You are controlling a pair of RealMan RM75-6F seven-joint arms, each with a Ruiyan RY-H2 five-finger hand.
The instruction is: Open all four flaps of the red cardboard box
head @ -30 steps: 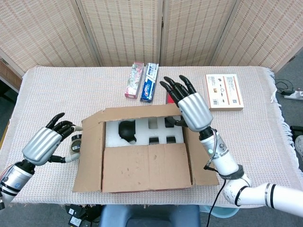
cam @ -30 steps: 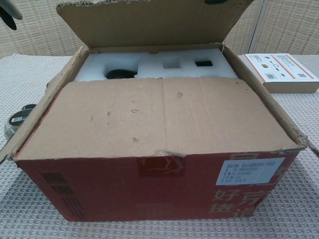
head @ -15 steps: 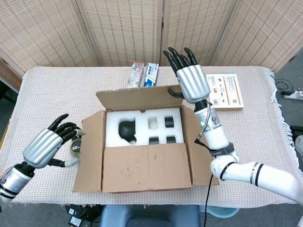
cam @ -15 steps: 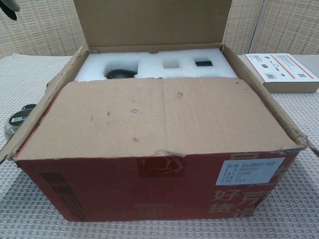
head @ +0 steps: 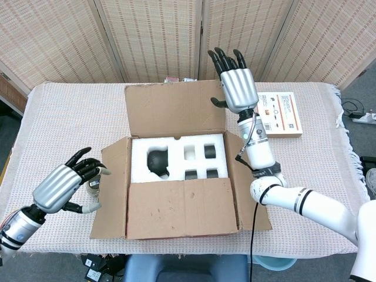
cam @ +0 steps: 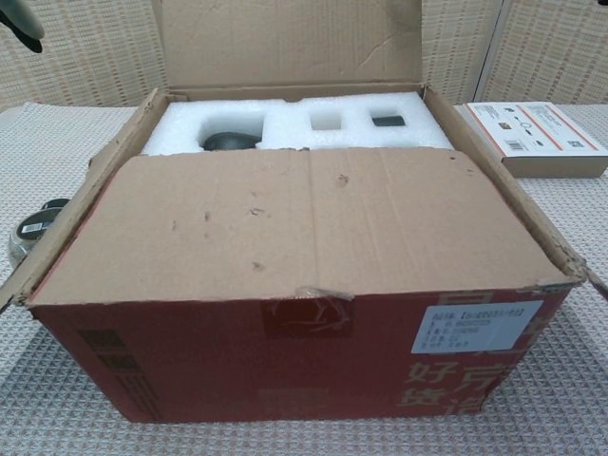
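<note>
Only the head view showed both hands: right hand (head: 237, 88) open-fingered against the raised far flap (head: 175, 109), left hand (head: 61, 187) empty, fingers spread. The red cardboard box (cam: 285, 351) held white foam (cam: 294, 124).

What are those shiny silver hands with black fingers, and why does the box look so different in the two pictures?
They belong to a robot with two arms. One picture comes from a camera on its head looking down; the other from its chest, close behind the red cardboard box. The right hand, fingers spread, is up at the raised far flap. The left hand holds nothing and hovers near a small round thing on the table. The near flap lies closed over the white foam. A flat white box lies off to the side.
</note>
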